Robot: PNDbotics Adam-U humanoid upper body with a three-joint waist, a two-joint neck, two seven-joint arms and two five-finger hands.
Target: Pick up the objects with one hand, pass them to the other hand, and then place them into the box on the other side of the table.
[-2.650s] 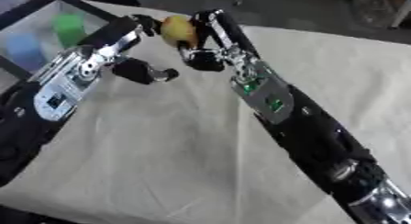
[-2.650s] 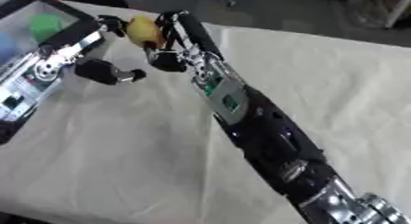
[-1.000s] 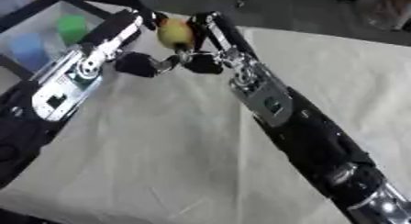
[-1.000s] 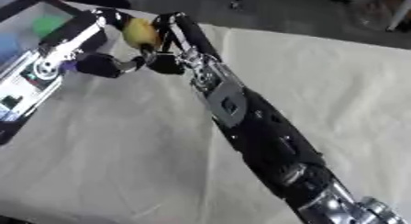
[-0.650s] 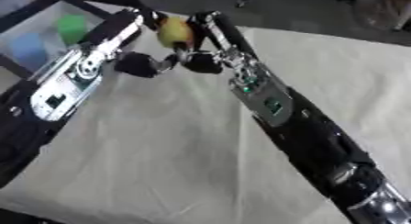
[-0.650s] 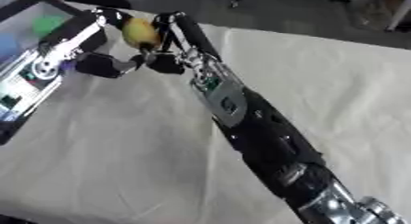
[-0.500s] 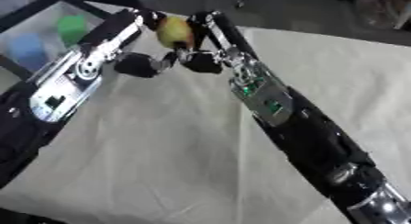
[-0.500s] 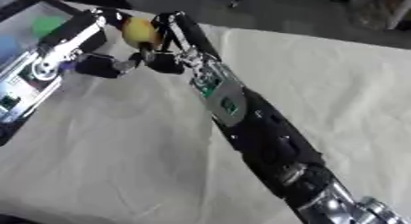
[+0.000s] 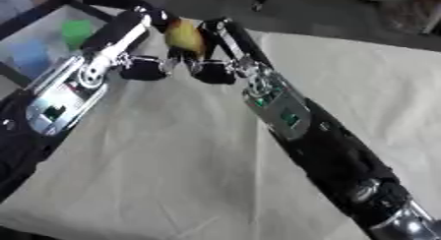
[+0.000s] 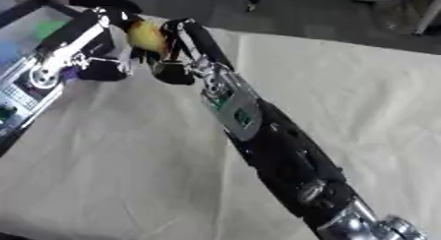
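Tabletop (image 9: 172,175), covered with a pale cloth, spans both views; box (image 9: 21,32), dark-rimmed, lies at the far left corner, holding a green object (image 9: 76,27) and a blue object (image 9: 30,54); right hand (image 9: 220,52) and left hand (image 9: 146,42) meet above the cloth just beside the box, fingers of both curled about the same yellow fruit (image 9: 183,35), reddish on one side, which is held clear of the tabletop between them.
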